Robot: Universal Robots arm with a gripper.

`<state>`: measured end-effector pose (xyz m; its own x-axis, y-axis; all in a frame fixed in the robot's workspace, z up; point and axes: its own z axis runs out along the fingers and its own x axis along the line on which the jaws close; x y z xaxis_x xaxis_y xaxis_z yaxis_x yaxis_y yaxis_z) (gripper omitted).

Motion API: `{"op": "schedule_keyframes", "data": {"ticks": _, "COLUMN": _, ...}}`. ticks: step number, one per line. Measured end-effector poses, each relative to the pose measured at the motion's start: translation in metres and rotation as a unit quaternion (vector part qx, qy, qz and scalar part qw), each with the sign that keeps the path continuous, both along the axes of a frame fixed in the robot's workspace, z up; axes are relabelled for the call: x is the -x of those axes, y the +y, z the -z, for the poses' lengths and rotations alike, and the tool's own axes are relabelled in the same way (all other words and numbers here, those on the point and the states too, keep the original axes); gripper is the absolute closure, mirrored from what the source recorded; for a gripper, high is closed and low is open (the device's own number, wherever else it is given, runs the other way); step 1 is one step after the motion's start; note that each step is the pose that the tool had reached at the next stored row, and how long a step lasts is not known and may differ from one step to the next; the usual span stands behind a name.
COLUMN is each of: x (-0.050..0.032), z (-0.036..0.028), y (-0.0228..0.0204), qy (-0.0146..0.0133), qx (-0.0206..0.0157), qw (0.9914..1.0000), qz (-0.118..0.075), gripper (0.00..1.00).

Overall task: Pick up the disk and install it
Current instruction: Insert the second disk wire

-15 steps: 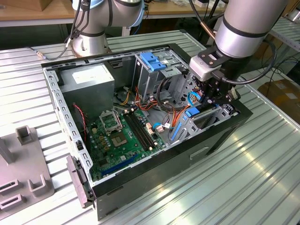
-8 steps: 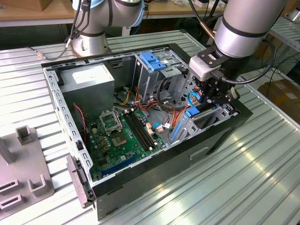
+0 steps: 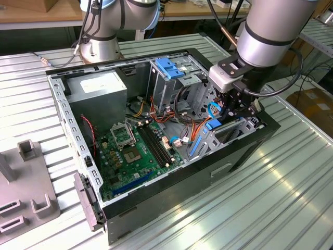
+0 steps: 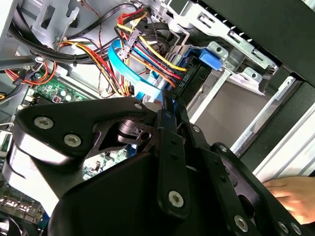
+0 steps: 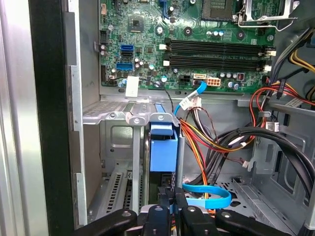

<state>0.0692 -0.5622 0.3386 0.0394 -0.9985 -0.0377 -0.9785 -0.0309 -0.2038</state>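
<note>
Disk [image 5: 163, 152] standing on edge in its bay, directly ahead of gripper [image 5: 169, 209].
Fingers pinched shut on disk's near edge, long axis pointing into the computer case [image 3: 250, 148].

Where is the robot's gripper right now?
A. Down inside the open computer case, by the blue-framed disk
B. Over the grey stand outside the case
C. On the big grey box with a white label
A: the gripper sits inside the computer case, at the blue-framed disk standing among the metal bay rails.
</note>
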Motion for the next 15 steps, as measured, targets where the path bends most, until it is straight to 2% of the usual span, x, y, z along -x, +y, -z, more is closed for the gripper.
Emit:
{"op": "schedule_keyframes", "data": {"ticks": 5, "x": 0.0, "z": 0.0007, "y": 0.0, "qy": -0.0001, "qx": -0.0004, "qw": 1.0, "qz": 0.0, "gripper": 0.84}}
{"op": "schedule_keyframes", "data": {"ticks": 6, "x": 0.0, "z": 0.0005, "y": 0.0, "qy": -0.0001, "qx": -0.0004, "qw": 1.0, "qz": 0.0, "gripper": 0.83}}
{"op": "schedule_keyframes", "data": {"ticks": 7, "x": 0.0, "z": -0.0003, "y": 0.0, "qy": -0.0001, "qx": -0.0004, "qw": 1.0, "qz": 0.0, "gripper": 0.76}}
{"op": "schedule_keyframes", "data": {"ticks": 11, "x": 0.0, "z": -0.0071, "y": 0.0, "qy": -0.0002, "qx": -0.0002, "qw": 1.0, "qz": 0.0, "gripper": 0.76}}
{"op": "schedule_keyframes", "data": {"ticks": 15, "x": 0.0, "z": -0.0173, "y": 0.0001, "qy": -0.0009, "qx": -0.0002, "qw": 1.0, "qz": 0.0, "gripper": 0.76}}
